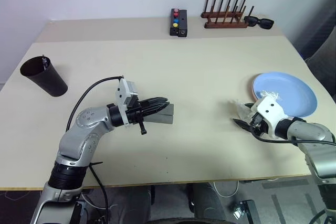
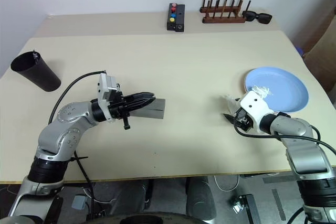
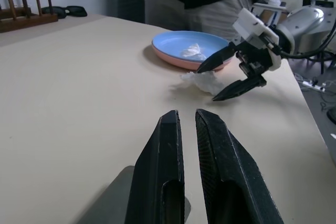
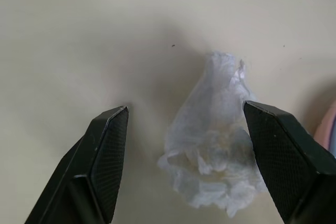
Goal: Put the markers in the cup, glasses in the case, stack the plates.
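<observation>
Beside the stacked light-blue-on-pink plates [image 1: 294, 94], the right gripper [image 4: 184, 124] gapes over a crumpled white tissue [image 4: 212, 145] (untouched); the left gripper [image 1: 157, 107] is shut and empty above the grey hard-shell case [image 1: 164, 115].

The case [image 1: 161, 114] lies on the table [image 1: 189, 72], near its middle. The cup [image 1: 44, 76] stands far to the left of the case, with a marker [image 1: 45, 61] in it. The plates [image 1: 286, 94] are stacked far to the right of the case, one on the other. A wad [image 4: 212, 140] lies between the case and the plates, close to the plates. Another wad [image 3: 192, 52] lies on the top plate. A box [image 1: 178, 22], a rack [image 1: 226, 15] and sunglasses [image 1: 259, 22] sit far behind the case.
</observation>
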